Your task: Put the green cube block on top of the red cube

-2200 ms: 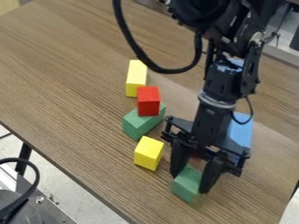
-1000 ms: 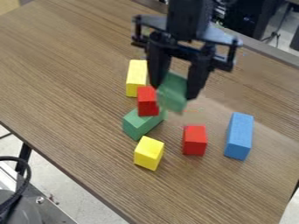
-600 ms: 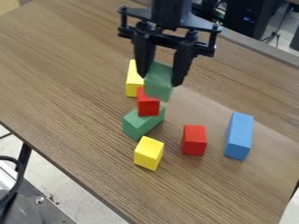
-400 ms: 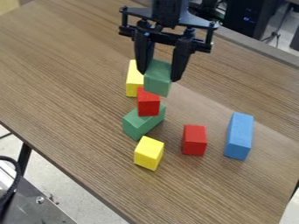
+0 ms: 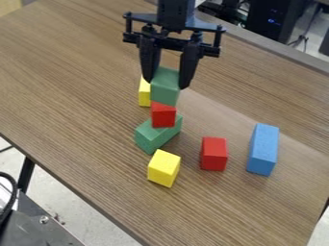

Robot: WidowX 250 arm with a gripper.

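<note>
Plainly, in the camera view, my gripper point(image 5: 167, 83) hangs down from the top edge, near the middle, its two black fingers clamped on the green cube point(image 5: 165, 87), one at either side. I hold the cube upright, or nearly so, directly over the red cube point(image 5: 163, 116). The lower edge of the green one overlaps the red one's top from where I look; whether they touch, I cannot tell. That red cube sits on a longer green block point(image 5: 153, 138), which lies on the wooden table point(image 5: 83, 96).

Behind the piece I carry stands a yellow block point(image 5: 145, 93), partly covered by it. Nearer the camera, just beside the green block's near end, is a yellow cube point(image 5: 162, 168). To the right of that, apart from it, a second red block point(image 5: 213, 153) rests on the tabletop, and further right lies a long blue block point(image 5: 263, 149).
</note>
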